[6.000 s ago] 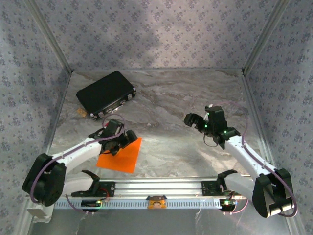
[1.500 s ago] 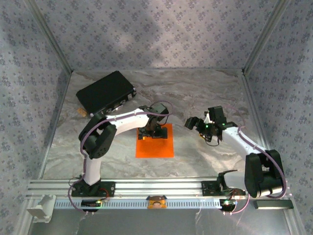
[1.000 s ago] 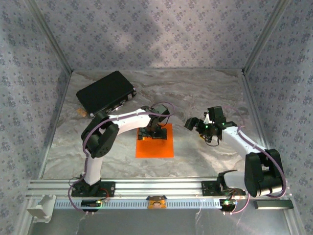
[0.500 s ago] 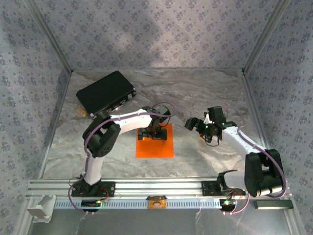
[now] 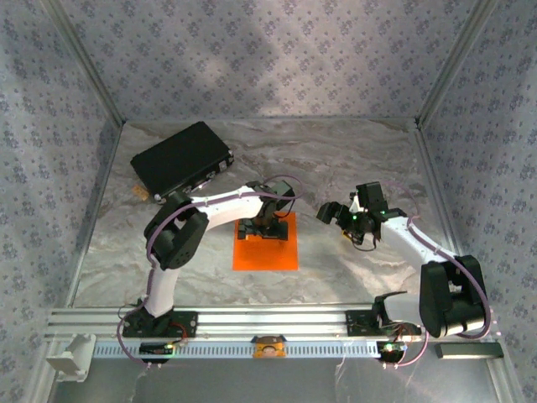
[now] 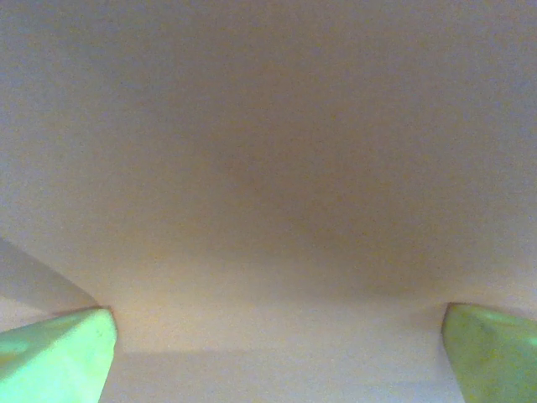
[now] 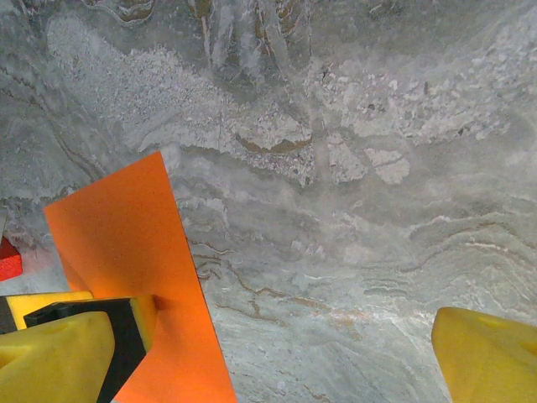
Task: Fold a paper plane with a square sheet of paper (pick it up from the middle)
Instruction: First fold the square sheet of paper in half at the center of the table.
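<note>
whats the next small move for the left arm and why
Probably shut the left tool on the paper, as far as I can judge: it sits open, low over the paper's far middle, and the paper lies flat and unfolded. The right tool hangs open off to the side.

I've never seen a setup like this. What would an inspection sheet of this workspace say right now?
Surface: grey marbled table, flat.
Job's things: square orange sheet lying flat near the middle, unfolded.
Clutter: black case at the far left; small red block near the sheet's edge.
Hands: left hand open, low over the sheet's far edge, contact unclear; right hand open and empty, over bare table right of the sheet.
Cables: purple cables looped along both arms.
Surroundings: patterned walls on three sides; metal rail at the near edge.
</note>
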You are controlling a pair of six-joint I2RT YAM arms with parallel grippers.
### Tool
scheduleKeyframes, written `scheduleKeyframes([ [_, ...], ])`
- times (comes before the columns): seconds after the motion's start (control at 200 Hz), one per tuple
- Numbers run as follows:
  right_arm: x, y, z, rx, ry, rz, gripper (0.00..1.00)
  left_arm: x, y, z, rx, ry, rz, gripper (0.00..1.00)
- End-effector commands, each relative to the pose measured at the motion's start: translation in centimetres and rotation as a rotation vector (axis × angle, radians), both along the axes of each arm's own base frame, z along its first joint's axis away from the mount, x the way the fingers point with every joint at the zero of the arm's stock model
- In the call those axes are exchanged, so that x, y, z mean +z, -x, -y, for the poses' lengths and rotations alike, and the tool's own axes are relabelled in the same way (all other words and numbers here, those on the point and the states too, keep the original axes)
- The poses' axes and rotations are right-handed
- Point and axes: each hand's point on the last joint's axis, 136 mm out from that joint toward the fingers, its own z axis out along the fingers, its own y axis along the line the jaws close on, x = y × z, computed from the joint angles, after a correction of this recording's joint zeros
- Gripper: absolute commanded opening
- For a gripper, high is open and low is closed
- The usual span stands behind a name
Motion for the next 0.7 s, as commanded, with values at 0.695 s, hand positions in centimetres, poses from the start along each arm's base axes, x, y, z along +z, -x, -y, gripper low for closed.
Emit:
scheduleKeyframes([
  [0.695,0.7,-0.3,0.0,0.009,0.005,0.005,0.99,-2.1,1.1,-0.5,0.031,-0.034,-0.051,1.0],
])
